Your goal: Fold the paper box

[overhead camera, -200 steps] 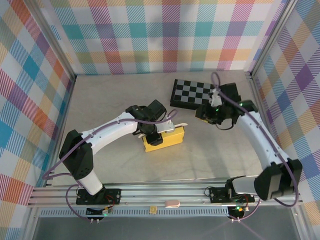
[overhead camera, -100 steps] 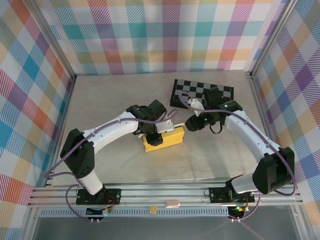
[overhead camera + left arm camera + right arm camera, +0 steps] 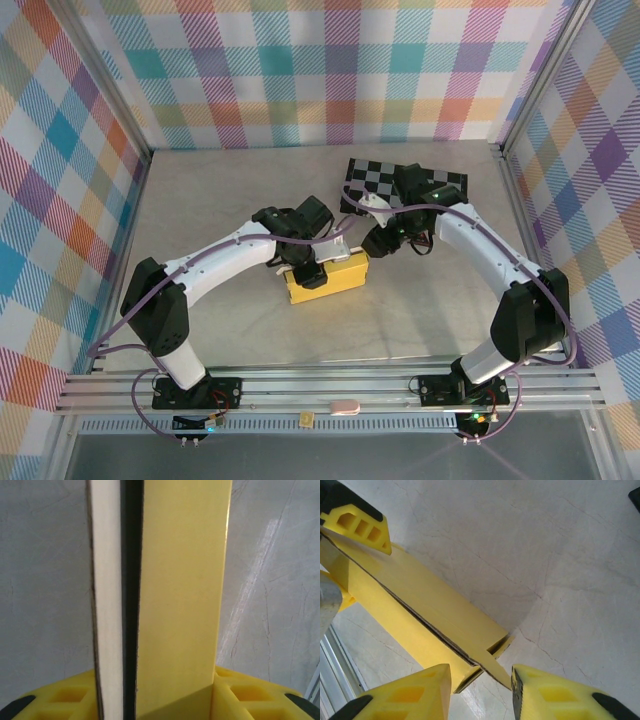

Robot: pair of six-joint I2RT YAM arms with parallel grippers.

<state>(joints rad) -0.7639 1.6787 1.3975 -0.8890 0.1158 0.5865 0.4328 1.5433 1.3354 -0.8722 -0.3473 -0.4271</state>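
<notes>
The paper box [image 3: 342,281] lies mid-table as a mustard-yellow, long, flat shape, its right end towards the checkered board. My left gripper [image 3: 308,264] sits over its left half, part open around the paper box. In the left wrist view a yellow panel [image 3: 180,580] and a white-faced flap [image 3: 107,590] stand upright between the fingers of the left gripper [image 3: 155,692]. My right gripper [image 3: 377,240] hovers at the box's right end, open. In the right wrist view a loose flap tip [image 3: 502,672] pokes into the gap of the right gripper [image 3: 482,690], and the box [image 3: 420,592] runs away to the upper left.
A black-and-white checkered board [image 3: 412,183] lies at the back right, just behind my right arm. Plaid walls close in the left, back and right sides. An aluminium rail [image 3: 330,385] runs along the near edge. Bare grey table lies left of and in front of the box.
My right arm has moved a little left and down, closer to the box's right end. The left gripper and the box have stayed where they were.
</notes>
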